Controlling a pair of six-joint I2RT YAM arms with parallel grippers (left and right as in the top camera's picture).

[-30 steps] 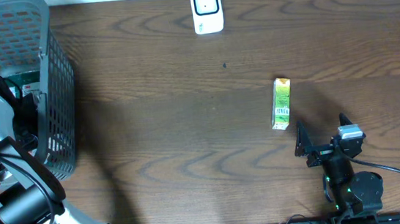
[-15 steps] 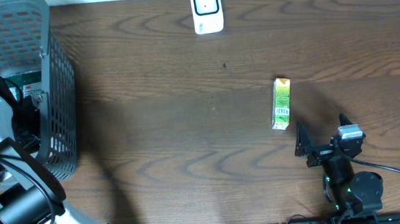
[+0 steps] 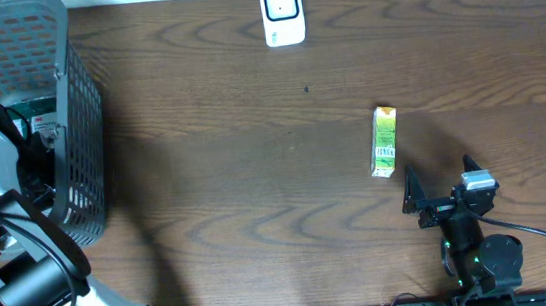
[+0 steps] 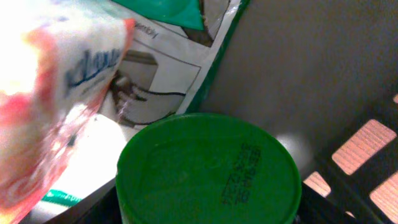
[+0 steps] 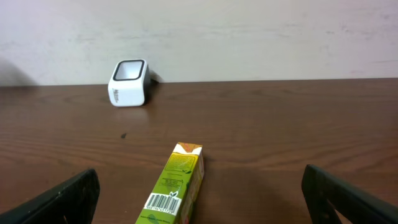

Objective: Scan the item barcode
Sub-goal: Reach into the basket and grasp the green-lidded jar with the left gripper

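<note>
Your left gripper [image 3: 33, 141] sits inside the grey mesh basket [image 3: 78, 111] over a green-lidded round can [image 4: 208, 174], apparently to fetch stock; I cannot tell its grip. Your right gripper [image 3: 439, 171] stands released, idle.

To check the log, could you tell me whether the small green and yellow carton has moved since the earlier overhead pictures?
No. The green and yellow carton lies where it was, at the same offset from the white box-shaped scanner.
</note>
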